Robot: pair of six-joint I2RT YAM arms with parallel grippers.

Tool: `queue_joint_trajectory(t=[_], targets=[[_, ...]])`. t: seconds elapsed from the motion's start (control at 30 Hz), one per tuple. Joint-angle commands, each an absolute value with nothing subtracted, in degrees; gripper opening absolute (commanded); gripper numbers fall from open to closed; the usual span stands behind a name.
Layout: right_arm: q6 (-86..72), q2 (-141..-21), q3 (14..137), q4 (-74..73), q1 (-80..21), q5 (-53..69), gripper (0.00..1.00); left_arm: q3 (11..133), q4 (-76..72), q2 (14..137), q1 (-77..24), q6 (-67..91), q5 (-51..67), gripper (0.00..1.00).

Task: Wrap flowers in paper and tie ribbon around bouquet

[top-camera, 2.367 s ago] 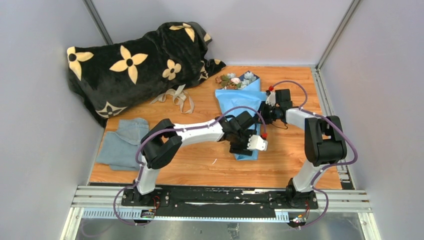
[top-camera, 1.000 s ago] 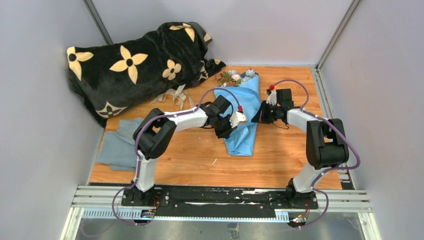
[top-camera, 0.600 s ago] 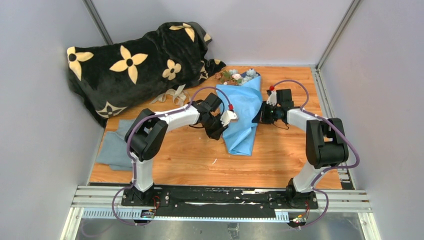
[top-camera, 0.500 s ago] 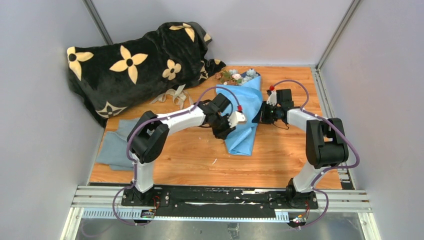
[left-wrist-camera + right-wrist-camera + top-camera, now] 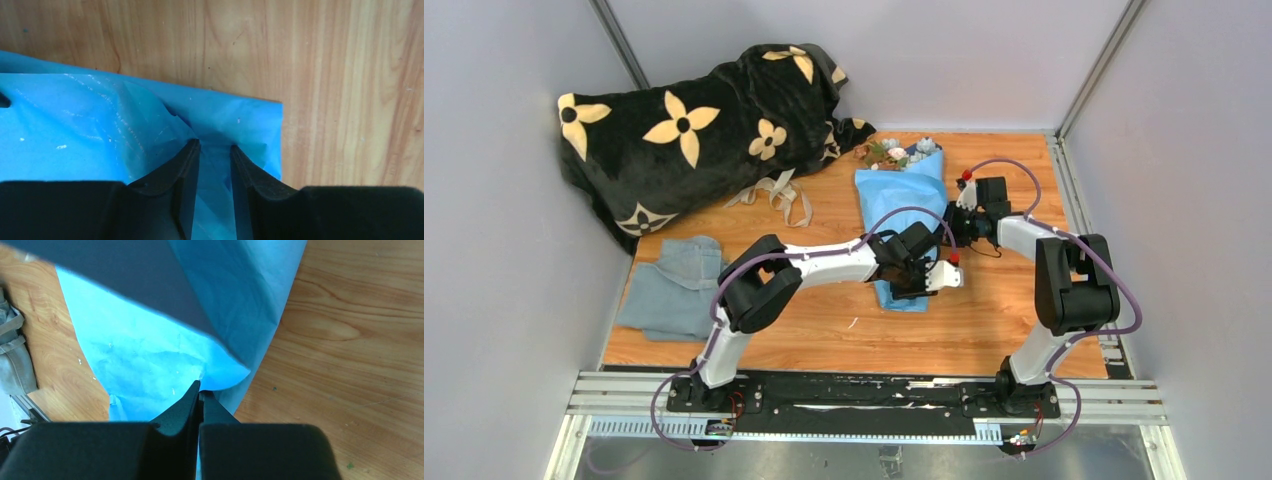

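Paper [image 5: 902, 205] lies wrapped lengthwise around the flowers [image 5: 894, 153] on the wooden table [image 5: 994, 320], with the blooms poking out at the far end beside the black blanket [image 5: 694, 120]. The left gripper [image 5: 214, 145] sits over the paper's near end, its fingers [image 5: 186, 162] parted, a fold of the blue sheet showing in the gap. The right gripper [image 5: 200, 386] is clamped tight on the sheet's right edge. The ribbon [image 5: 776, 192] lies loose by the blanket, well apart from the bundle. A grey-blue cloth [image 5: 674, 285] lies near the left arm's base.
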State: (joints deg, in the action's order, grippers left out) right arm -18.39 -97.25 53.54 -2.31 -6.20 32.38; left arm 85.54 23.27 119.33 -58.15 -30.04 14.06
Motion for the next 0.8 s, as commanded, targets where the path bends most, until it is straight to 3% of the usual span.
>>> queue_joint_trajectory(t=[0.0,0.1,0.23,0.43,0.53,0.6,0.67,0.77], targets=[[-18.3,-97.6,55.2,-2.9,-6.5,33.0,0.0,82.4,23.8,119.6,-60.0,-31.4,17.8,0.38],[-18.4,-97.6,55.3,-2.9,-6.5,33.1,0.0,80.8,23.7,119.3,-60.9,-31.1,18.6,0.44],[-18.2,-97.7,55.8,-3.1,-6.5,33.1,0.0,81.2,26.9,118.3,-61.1,-30.6,21.3,0.43],[-18.2,-98.2,56.3,-3.4,-6.6,33.0,0.0,91.0,44.3,111.6,-61.1,-35.0,33.2,0.43],[-18.3,-98.3,56.1,-3.5,-6.7,32.9,0.0,92.9,44.1,109.7,-60.1,-35.9,33.9,0.43],[-18.4,-98.3,56.1,-3.6,-6.9,32.8,0.0,92.4,37.8,111.0,-58.7,-30.5,29.4,0.37],[-18.4,-98.1,56.1,-3.8,-7.0,32.5,0.0,91.4,30.4,113.8,-56.9,-24.3,22.1,0.25],[-18.2,-98.1,56.6,-4.3,-7.0,32.3,0.0,90.8,23.8,117.6,-55.4,-21.6,13.5,0.21]])
